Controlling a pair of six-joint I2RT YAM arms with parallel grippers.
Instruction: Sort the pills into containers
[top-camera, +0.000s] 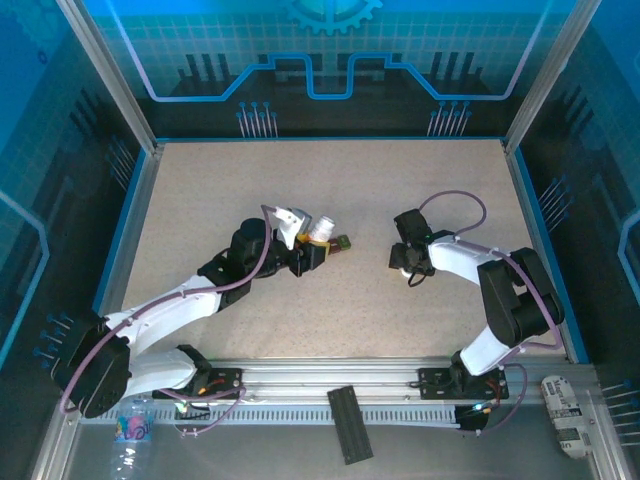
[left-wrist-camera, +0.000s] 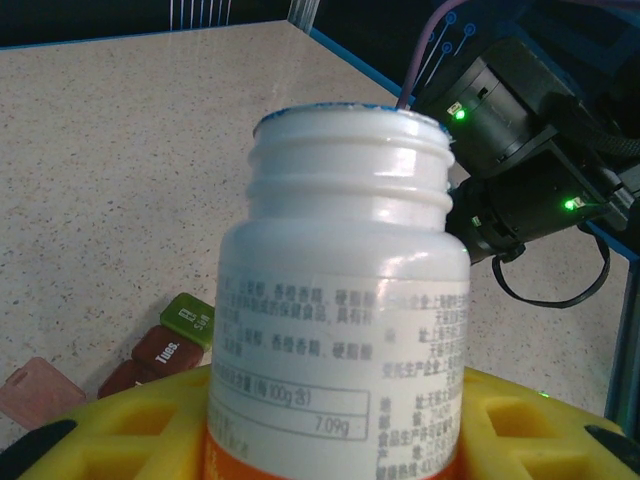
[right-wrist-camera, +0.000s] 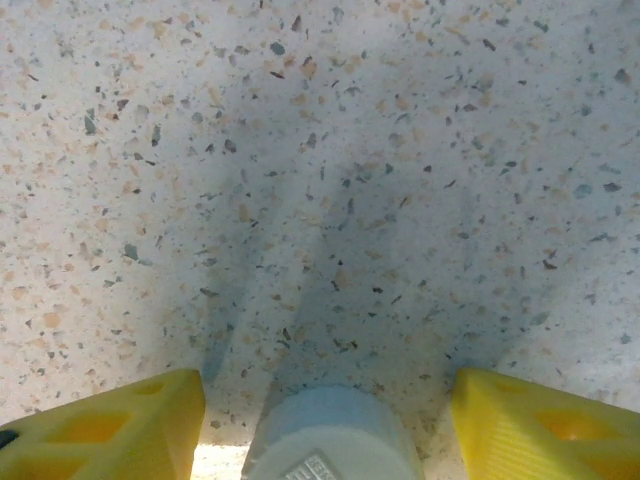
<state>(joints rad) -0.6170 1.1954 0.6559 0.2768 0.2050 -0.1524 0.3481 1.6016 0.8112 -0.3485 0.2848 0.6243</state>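
The left gripper is clamped on a white pill bottle, though only the tops of its yellow fingers can be seen in the wrist view, everything lower being cut off by the frame. The bottle's threaded neck is uncapped. Its inside is hidden from this angle, so no pills can be made out. The containers are partly hidden behind the bottle and finger: a green compartment, a dark red one marked "Tues.", and a flat reddish flap that looks like an open lid. They are laid on the speckled table.

From above, the left arm is stretched in low from the near left corner, and the containers are seen just beside the held bottle, near the table's middle.

A ribbed white cap is between the opening fingers of the right gripper on the table, the actual contact being cut off. The right arm is folded back from the near right corner, wrist tipped down, well apart from the bottle.
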